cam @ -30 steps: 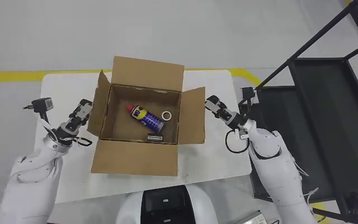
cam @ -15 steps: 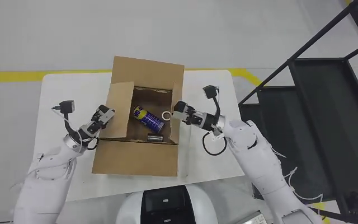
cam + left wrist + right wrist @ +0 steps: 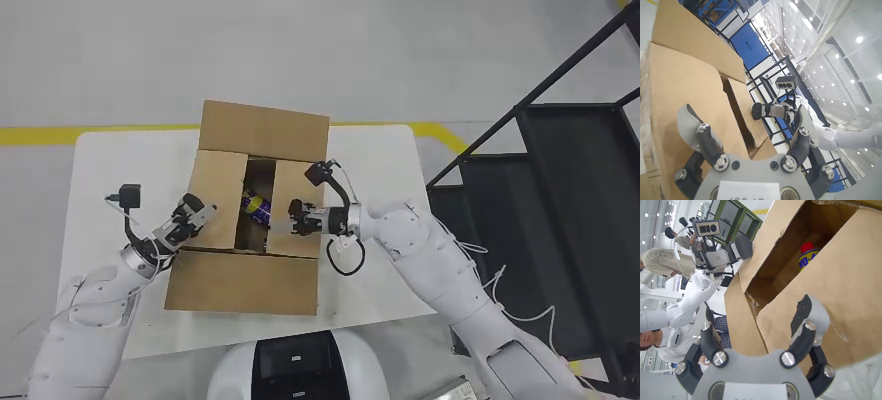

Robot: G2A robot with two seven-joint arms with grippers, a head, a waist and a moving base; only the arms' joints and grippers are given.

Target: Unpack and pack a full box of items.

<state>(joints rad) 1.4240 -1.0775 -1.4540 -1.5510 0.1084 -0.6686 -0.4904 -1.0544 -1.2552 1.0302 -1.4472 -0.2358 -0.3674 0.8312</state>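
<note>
The cardboard box (image 3: 265,130) stands mid-table with both side flaps folded inward. My left gripper (image 3: 195,215) (image 3: 744,121) is open, its fingers spread against the left flap (image 3: 222,195) (image 3: 681,81). My right gripper (image 3: 300,218) (image 3: 757,313) is open too, pressed on the right flap (image 3: 296,190) (image 3: 848,275). Through the narrow gap between the flaps a blue and yellow spray can (image 3: 257,207) (image 3: 808,255) with a red cap lies inside. The back flap and the front flap (image 3: 245,285) lie spread outward. Other contents are hidden under the flaps.
The white table (image 3: 110,170) has bare room on both sides of the box. A black metal stair frame (image 3: 540,200) stands close off the table's right side. A yellow floor line (image 3: 60,134) runs behind the table.
Both arms swung inward and pushed the side flaps from standing open to nearly shut over the box. The tape roll and metal cylinder inside are now covered.
</note>
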